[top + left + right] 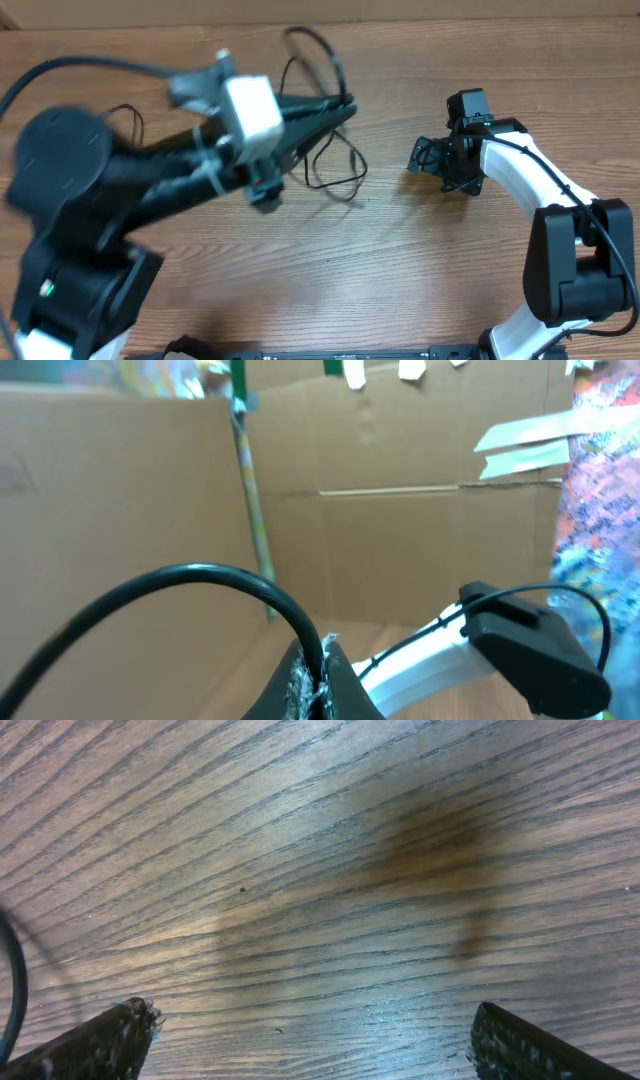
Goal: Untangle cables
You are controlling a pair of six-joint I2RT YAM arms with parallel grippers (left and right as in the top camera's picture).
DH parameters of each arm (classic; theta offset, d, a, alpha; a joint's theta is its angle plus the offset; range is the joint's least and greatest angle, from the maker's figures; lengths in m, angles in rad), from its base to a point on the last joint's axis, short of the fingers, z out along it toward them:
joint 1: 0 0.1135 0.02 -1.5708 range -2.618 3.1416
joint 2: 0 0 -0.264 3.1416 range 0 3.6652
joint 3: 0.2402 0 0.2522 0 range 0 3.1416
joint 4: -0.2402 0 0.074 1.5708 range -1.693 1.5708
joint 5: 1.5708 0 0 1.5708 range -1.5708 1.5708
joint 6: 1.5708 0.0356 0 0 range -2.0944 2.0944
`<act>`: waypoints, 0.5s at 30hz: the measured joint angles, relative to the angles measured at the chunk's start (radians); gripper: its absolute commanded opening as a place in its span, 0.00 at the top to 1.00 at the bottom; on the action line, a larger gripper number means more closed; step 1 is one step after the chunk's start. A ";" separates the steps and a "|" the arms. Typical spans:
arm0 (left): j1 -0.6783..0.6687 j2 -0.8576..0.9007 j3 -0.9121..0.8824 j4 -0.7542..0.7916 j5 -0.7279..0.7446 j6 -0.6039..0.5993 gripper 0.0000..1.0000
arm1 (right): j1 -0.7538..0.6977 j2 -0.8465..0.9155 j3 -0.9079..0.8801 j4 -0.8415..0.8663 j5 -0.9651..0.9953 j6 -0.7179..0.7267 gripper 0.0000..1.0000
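The left gripper (321,672), lifted and blurred, seems pinched shut on the thin black flexible cables (336,185), whose loops lie on the brown wooden table (420,260) at far centre. To their right, the right gripper (320,1045) hangs wide open.

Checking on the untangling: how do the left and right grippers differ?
Left gripper is shut on a cable; right gripper is open and empty. Left gripper tilts up toward the cardboard wall; right gripper points down at the table. Left gripper is at the cables; right gripper sits apart from them. Both are black.
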 measured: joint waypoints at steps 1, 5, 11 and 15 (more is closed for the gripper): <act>0.000 -0.012 0.002 -0.009 -0.012 0.000 0.96 | 0.000 0.000 0.000 0.000 0.000 0.000 0.00; 0.000 -0.029 0.006 -0.037 -0.045 0.000 0.96 | 0.000 0.000 0.000 0.000 0.000 0.000 0.00; 0.000 -0.009 0.006 -0.034 -0.070 0.000 0.96 | 0.000 0.000 0.000 0.000 0.000 0.000 0.00; 0.000 -0.008 0.006 -0.012 -0.102 -0.006 0.96 | 0.000 0.000 0.000 0.000 0.000 0.000 0.00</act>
